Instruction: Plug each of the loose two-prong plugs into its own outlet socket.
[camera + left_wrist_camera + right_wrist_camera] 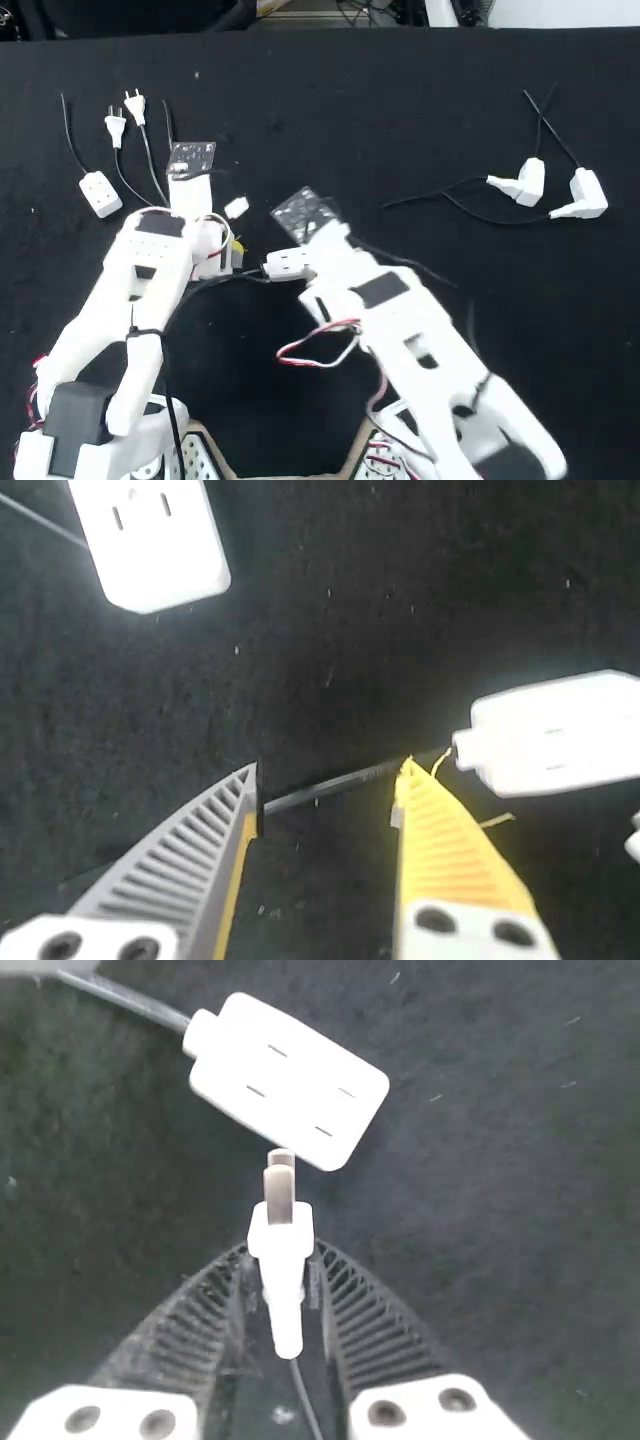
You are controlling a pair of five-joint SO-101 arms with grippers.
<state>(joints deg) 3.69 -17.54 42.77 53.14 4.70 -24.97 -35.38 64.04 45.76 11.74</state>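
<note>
Far left on the black counter (400, 100), a left socket (100, 192) lies flat with its lead trailing away, and just beyond it sits a straight plug (115, 125) with a second plug (134, 105) right beside it, both loose, prongs pointing away from the arms. Moving in, the left arm leans over the counter and its left end effector (328, 780) is released, one grey finger and one yellow finger spread wide, straddling a thin black cable (310, 798) without pinching it. That cable runs to the middle socket (288, 263), which lies between the two arms, just beside the yellow finger. Now the right arm: the right end effector (280, 1260) is clenched on a held plug (282, 1230), gripping its white body squarely, and the prongs (280, 1185) point straight at the middle socket's near edge. Whether the tips touch it I cannot tell, but they are not in any slot. Far right, well apart from both arms, an angled plug (525, 182) and another angled plug (585, 195) lie near each other, their black leads curling across the counter.
</note>
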